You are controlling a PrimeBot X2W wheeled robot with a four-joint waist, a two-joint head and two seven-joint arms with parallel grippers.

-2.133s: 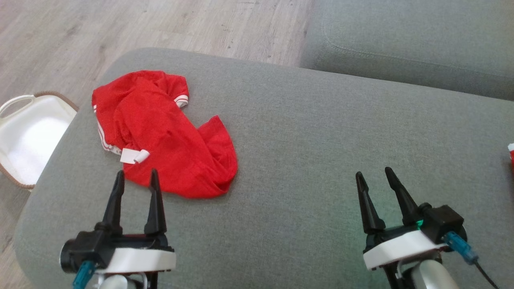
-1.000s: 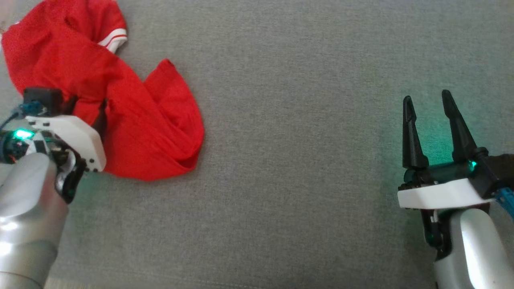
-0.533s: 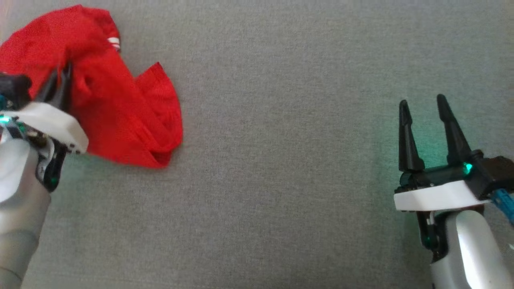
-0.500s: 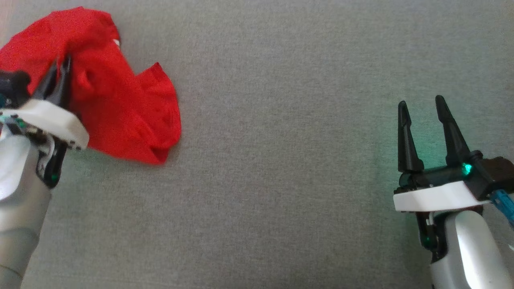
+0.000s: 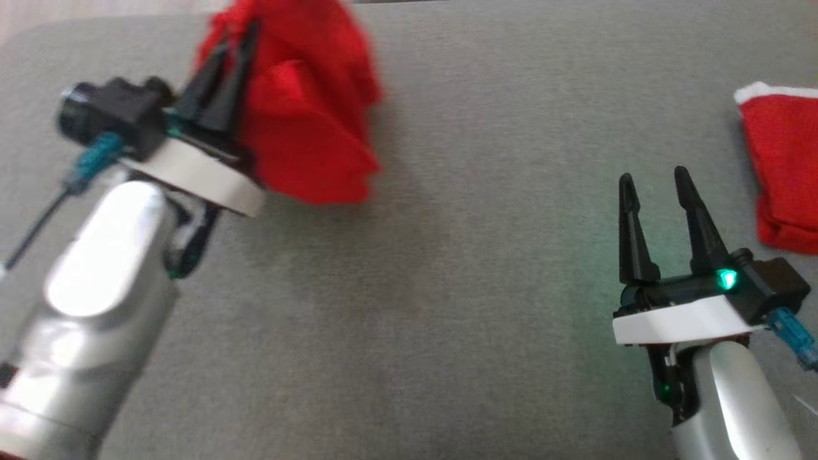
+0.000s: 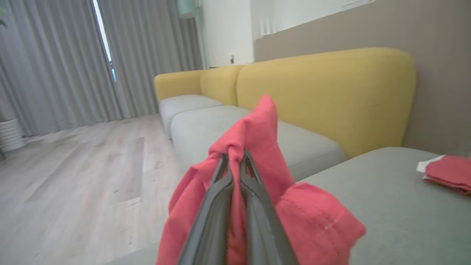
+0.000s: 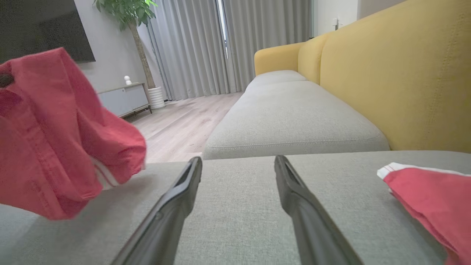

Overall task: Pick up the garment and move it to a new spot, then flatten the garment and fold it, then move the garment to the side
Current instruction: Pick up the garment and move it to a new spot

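Head view shows you the left pincer (image 5: 233, 39) with its two dark fingers pressed together on a fold of the crumpled red fabric garment (image 5: 313, 128). The cloth bunches around and just right of those fingertips. In your left wrist view, the garment (image 6: 312, 221) drapes over both sides of the closed left pincer (image 6: 233, 157). From the right wrist view it (image 7: 55, 147) hangs clear of the grey woven sofa cushion (image 7: 239, 221). Your right pincer (image 5: 652, 179) stands wide apart, holding nothing. A folded red cloth with white trim (image 5: 783, 166) lies just ahead and right of it.
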